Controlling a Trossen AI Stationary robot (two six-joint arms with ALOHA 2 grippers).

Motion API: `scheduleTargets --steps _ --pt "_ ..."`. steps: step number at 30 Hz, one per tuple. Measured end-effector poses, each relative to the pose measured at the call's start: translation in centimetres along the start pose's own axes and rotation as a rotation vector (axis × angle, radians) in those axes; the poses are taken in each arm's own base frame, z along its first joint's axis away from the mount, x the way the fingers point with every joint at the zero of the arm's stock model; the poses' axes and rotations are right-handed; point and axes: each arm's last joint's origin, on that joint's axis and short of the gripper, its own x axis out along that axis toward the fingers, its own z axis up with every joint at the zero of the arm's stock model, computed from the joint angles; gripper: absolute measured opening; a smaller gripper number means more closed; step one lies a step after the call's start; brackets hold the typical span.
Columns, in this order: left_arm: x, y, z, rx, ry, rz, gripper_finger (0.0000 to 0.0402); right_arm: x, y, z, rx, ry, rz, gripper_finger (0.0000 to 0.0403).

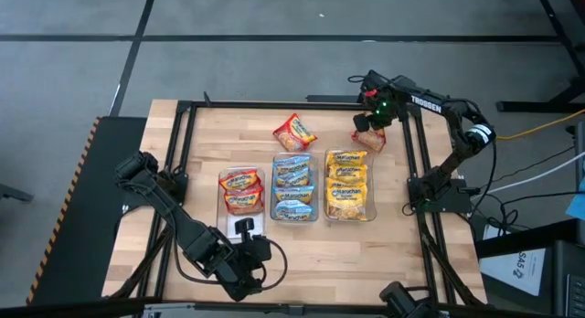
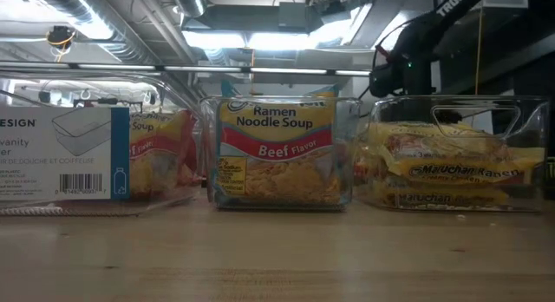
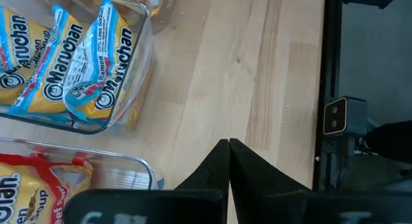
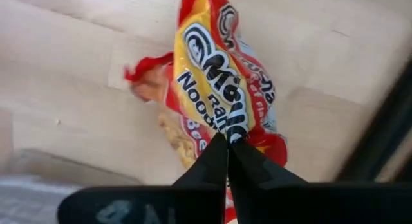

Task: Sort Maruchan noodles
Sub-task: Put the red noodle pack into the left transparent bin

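**Right wrist view: pincer pinched shut on a red packet at the table's far right**

Right wrist view shows the right gripper [image 4: 226, 147] with its two dark fingers pressed together, tips meeting on the crinkled plastic of a red Maruchan packet [image 4: 219, 89]; the packet buckles up into a ridge between them. In the high view that same right gripper [image 1: 371, 126] sits at the far right part of the wooden table [image 1: 210, 144], on the red packet [image 1: 369, 137] just beyond the yellow bin.

A second loose red packet [image 1: 295, 132] lies on the bare wood beyond the middle bin, well apart from the gripper.

Three clear bins stand side by side mid-table. The left bin [image 1: 241, 191] holds red packets, the middle bin [image 1: 294, 187] holds blue ones, and the right bin [image 1: 348, 185] holds yellow ones. The low view looks through these bins from table height, with a beef-flavor packet [image 2: 276, 150] standing upright against the middle bin's near wall.

The left gripper [image 1: 245, 228] waits near the table's front edge, just before the left bin. In the left wrist view its fingers [image 3: 215, 169] are closed against each other with nothing between them, over bare wood beside the blue packets [image 3: 71, 63].
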Motion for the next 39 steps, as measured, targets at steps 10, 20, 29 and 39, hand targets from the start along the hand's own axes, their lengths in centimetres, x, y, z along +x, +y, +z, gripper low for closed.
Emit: scheduleTargets --steps 10,20,29,39 --pt "0.0 0.0 0.0 0.002 -0.003 0.003 0.0 -6.5 0.9 2.0 -0.014 -0.127 0.088 0.0001" --pt "0.0 0.2 -0.1 0.014 0.005 0.022 0.0 -13.6 6.8 -0.3 -0.287 -0.204 0.414 0.0001" --pt "0.1 0.5 -0.2 0.027 0.022 0.046 0.0 -14.0 16.0 -11.0 -0.644 -0.147 0.328 0.0" --pt "0.4 0.9 0.2 -0.001 0.022 0.055 0.0 -15.1 21.1 -24.0 -0.892 -0.185 0.455 0.0"
